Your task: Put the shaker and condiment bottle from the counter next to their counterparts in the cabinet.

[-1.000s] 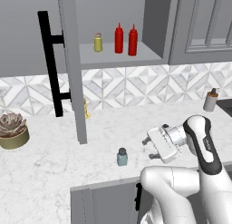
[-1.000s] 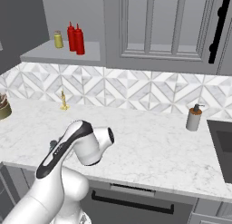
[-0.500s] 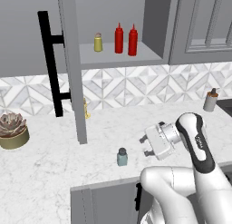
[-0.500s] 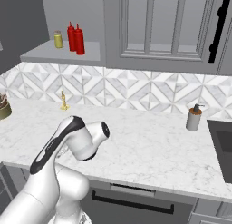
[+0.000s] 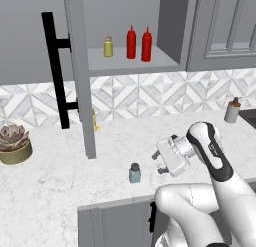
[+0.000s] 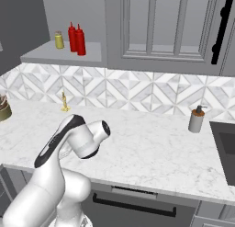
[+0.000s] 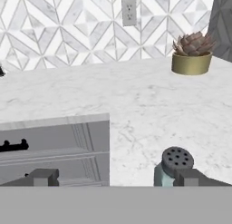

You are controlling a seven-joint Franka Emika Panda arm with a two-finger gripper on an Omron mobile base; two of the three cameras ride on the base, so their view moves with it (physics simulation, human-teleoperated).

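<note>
The shaker (image 5: 134,173) stands near the counter's (image 5: 120,141) front edge, its lower body cut off in the hand view behind one fingertip (image 7: 192,177). The end effector (image 5: 163,161) hovers wide open and empty just right of it. Both red bottles (image 5: 139,43) and the yellow shaker (image 5: 108,46) sit on the cabinet (image 5: 130,66) shelf, above a white-and-grey diamond-tiled backsplash (image 6: 137,95).

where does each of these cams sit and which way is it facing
Left base view: behind the arm on its left, facing the open cabinet and counter; arm and open gripper by the shaker.
Right base view: behind on the right, same counter; arm lower left.
Hand view: low along the gripper, at the shaker and succulent; fingertips show.
Both base views share the red bottles.
</note>
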